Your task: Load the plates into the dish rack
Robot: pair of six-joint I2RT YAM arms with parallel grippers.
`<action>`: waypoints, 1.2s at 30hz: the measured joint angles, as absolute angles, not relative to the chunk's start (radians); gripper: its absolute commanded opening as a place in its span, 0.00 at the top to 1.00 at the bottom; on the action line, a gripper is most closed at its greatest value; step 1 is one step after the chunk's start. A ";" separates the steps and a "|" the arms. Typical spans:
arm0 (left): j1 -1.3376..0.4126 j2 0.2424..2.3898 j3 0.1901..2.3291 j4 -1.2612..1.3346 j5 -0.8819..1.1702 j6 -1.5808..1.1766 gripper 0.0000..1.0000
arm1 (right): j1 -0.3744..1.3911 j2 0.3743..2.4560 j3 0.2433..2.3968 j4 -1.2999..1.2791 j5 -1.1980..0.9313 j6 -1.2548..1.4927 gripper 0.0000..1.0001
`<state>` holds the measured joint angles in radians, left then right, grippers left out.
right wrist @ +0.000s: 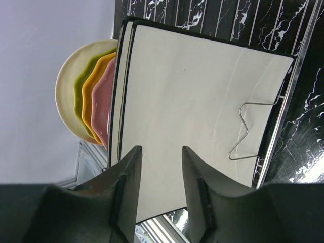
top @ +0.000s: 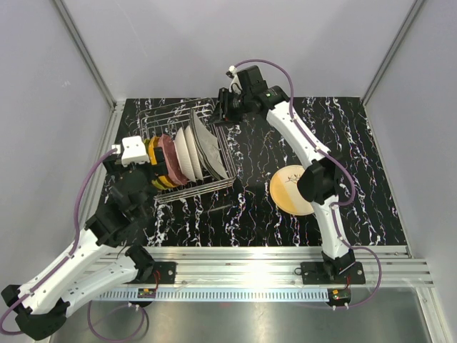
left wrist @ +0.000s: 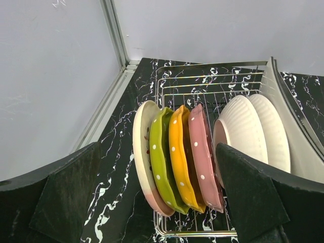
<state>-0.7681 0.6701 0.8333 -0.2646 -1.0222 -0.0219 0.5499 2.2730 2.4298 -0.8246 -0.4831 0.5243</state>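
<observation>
Top view: dish rack [top: 187, 187] is seen standing on the black marbled table [top: 357, 157], left of centre. A row of plates is stood on edge in it: orange plate [top: 153, 158] and pink plate [top: 168, 157] at the left end, ribbed white plates [top: 187, 153] in the middle, squarish white plate [top: 208, 146] leaned at the right end. One loose plate [top: 285, 189], cream, is seen lying flat on the table right of the rack, partly hidden by the right arm. Left gripper [top: 143, 171] is placed just beside the rack's left end. Right gripper [top: 220, 111] is held over the rack's far right corner, by the squarish plate's top edge

Left wrist view: left gripper [left wrist: 157, 152] is spread wide, nothing held, fingers [left wrist: 66, 197] well apart, and the upright row is framed between them. Brown-rimmed plate [left wrist: 143, 152] is nearest, then lime-green plate [left wrist: 162, 157], orange plate [left wrist: 179, 152], pink plate [left wrist: 205, 157], all close together. Ribbed white plates [left wrist: 248, 131] are seen further along, squarish plate [left wrist: 304, 152] at the right edge. Rack wire [left wrist: 202, 81] is seen behind

Right wrist view: right gripper [right wrist: 161, 174] is parted partway, nothing clamped; between its fingers [right wrist: 129, 192] only the flat face of the squarish white plate [right wrist: 202, 101] is seen. A bent rack wire [right wrist: 248, 131] is crossed over that face. The coloured plates' rims are seen past its left edge
</observation>
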 measured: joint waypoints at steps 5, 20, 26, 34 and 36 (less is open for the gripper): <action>-0.768 0.673 0.833 -0.270 -1.021 -0.024 0.01 | 0.550 2.265 2.420 -0.826 -0.477 0.522 0.45; -0.768 0.675 0.833 -0.280 -1.021 -0.027 0.01 | 0.491 1.761 1.823 -0.786 -0.311 0.448 0.24; -0.767 0.674 0.837 -0.292 -1.020 -0.031 0.01 | 0.501 1.429 1.385 -0.786 -0.093 0.410 0.22; -0.767 0.673 0.842 -0.299 -1.018 -0.036 0.01 | 0.634 1.270 1.054 -0.828 0.170 0.493 0.35; -0.767 0.673 0.843 -0.299 -1.018 -0.037 0.01 | 0.668 1.274 1.011 -0.833 0.220 0.525 0.40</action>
